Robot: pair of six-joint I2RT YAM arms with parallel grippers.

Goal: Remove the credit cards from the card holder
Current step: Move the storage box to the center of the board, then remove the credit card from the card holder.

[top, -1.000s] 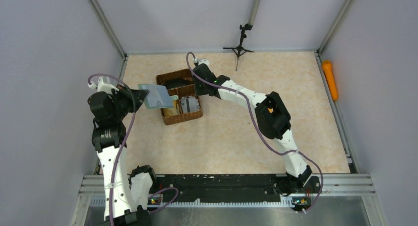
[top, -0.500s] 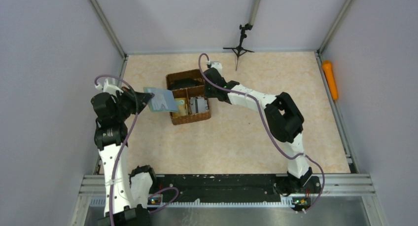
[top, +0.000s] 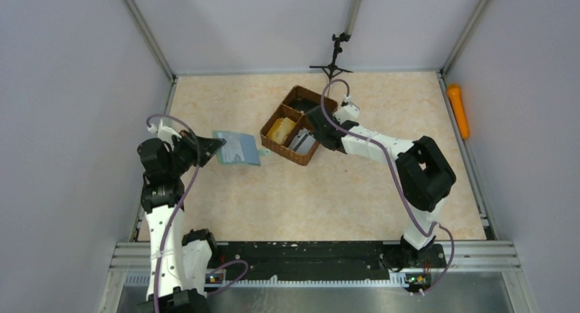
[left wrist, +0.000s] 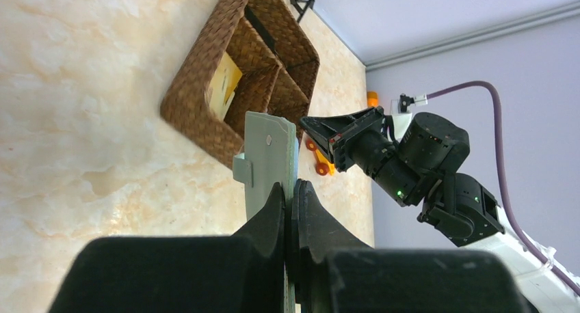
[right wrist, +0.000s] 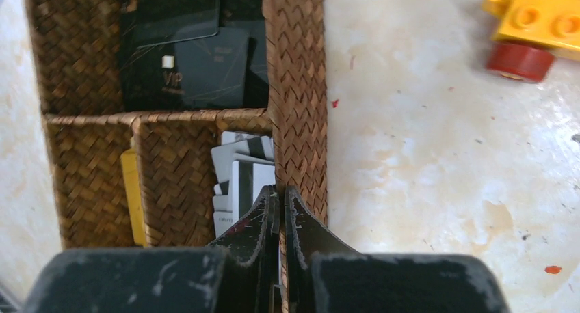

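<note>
Where the left gripper (left wrist: 290, 187) pinches one edge between tight-pressed jaws, the card holder (left wrist: 269, 156) juts out above the desk (left wrist: 82, 121), just short of the wicker tray (right wrist: 297, 87). It looks light, thin and floppy, so probably best held near the fold, with cards drawn by an exposed corner. The right gripper (right wrist: 280, 191) nips the tray's wall in its jaws. Black credit cards (right wrist: 185, 60) lie beyond, likely stiff and slick.

card holder (top: 236, 147) left of wicker tray (top: 279, 150), cards (right wrist: 185, 67) in tray

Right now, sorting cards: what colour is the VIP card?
VIP card black; right wrist view best.
</note>
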